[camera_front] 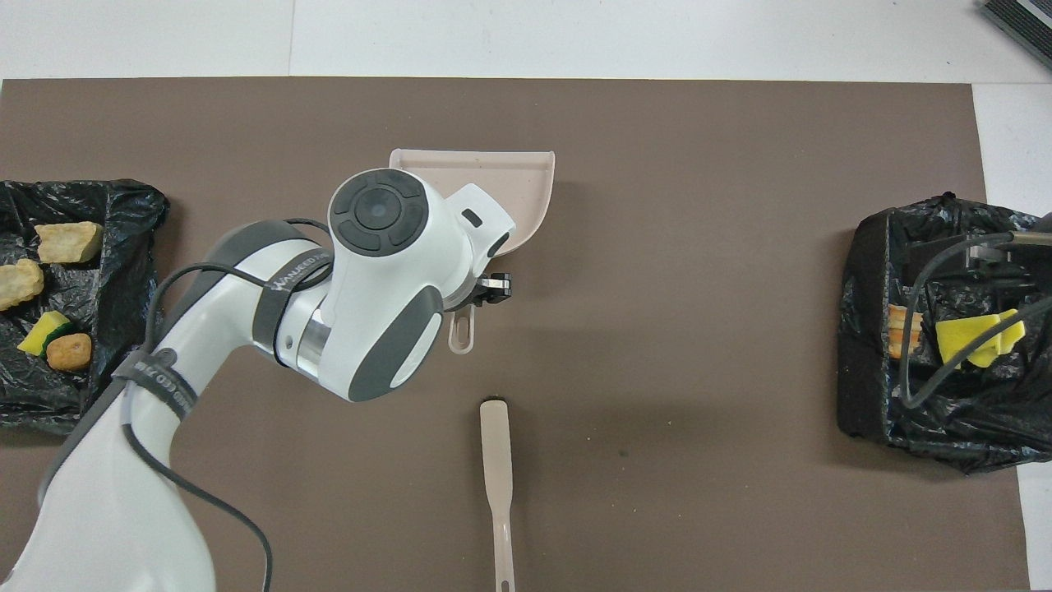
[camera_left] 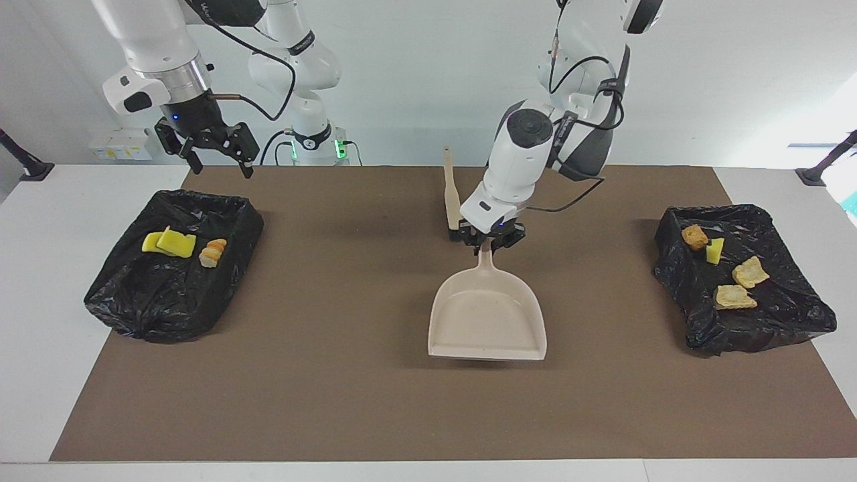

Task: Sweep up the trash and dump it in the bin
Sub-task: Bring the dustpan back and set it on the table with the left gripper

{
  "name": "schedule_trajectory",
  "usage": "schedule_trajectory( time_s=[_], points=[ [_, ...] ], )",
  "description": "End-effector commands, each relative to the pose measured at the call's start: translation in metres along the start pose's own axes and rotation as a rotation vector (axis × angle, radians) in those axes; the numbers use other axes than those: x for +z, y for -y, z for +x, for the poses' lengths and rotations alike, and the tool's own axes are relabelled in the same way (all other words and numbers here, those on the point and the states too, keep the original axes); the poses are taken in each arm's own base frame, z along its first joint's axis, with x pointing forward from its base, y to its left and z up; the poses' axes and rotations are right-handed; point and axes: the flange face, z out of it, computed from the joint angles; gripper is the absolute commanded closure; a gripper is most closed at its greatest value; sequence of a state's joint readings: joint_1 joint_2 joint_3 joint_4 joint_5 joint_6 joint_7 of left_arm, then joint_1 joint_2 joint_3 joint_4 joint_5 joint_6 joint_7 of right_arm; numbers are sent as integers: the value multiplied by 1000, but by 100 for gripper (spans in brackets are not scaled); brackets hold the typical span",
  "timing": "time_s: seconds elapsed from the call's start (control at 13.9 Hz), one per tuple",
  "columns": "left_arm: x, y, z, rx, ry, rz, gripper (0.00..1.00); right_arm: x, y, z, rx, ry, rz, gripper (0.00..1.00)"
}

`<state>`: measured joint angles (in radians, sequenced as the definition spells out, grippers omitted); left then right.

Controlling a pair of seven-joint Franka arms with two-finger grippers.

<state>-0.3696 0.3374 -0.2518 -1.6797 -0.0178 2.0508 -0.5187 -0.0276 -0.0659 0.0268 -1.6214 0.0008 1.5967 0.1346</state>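
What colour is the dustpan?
The dustpan is pale pinkish beige; the facing view shows it best.

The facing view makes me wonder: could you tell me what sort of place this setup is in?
Most likely a robotics lab. Two arms are mounted at a white table with a brown mat laid on it, and a brush and bag-lined bins with sponge and food scraps are staged on the mat, with a dustpan held above it by one arm.
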Motion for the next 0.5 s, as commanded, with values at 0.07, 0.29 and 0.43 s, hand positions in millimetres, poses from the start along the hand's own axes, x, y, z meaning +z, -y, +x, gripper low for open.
schedule_trajectory(
  time_s=[0.07,0.29,0.43],
  points=[
    [11,-13,7,-33,-28,-34,100,-1,-4,-5,-3,5,18,0],
    [49,-32,5,-31,-8,-29,100,-1,-4,-5,-3,4,18,0],
    [48,-32,5,-28,-17,-32,100,-1,-4,-5,-3,4,18,0]
  ],
)
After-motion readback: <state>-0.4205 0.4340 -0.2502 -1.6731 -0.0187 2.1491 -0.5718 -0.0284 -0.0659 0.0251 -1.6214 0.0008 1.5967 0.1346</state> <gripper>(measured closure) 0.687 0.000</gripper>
